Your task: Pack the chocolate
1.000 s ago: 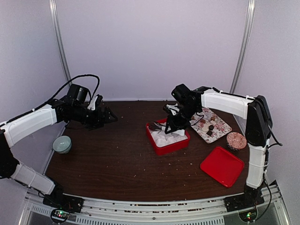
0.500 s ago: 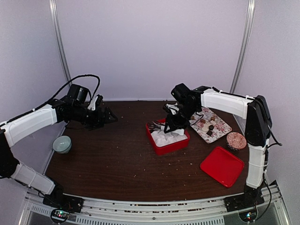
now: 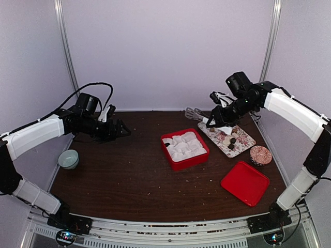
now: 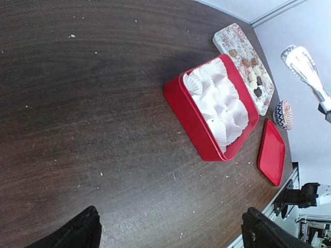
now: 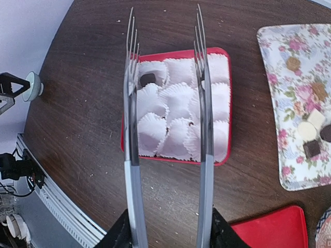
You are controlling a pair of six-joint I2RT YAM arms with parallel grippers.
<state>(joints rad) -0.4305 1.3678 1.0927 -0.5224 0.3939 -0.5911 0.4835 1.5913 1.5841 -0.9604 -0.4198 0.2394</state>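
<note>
Several small chocolates point(image 3: 232, 139) lie on a floral tray point(image 3: 244, 135); they also show in the right wrist view point(image 5: 312, 139) and the left wrist view point(image 4: 251, 72). One dark chocolate point(image 5: 148, 79) sits in a white paper cup at a corner of the red box point(image 3: 189, 164). My right gripper point(image 3: 218, 118) is shut on metal tongs point(image 5: 130, 103), raised between box and tray. The tongs' arms stand apart and hold nothing. My left gripper point(image 3: 124, 130) is open and empty, above the table left of the box.
The red box point(image 5: 170, 54) is filled with white paper cups point(image 3: 184, 146). A red lid point(image 3: 245, 182) lies at the front right. A round patterned bowl point(image 3: 260, 155) stands beside the tray. A small bowl point(image 3: 68, 158) sits at the left table edge.
My right arm rose out of the red box and swung back right towards the floral tray with the tongs. A dark chocolate now shows in a corner cup. The left arm barely moved.
</note>
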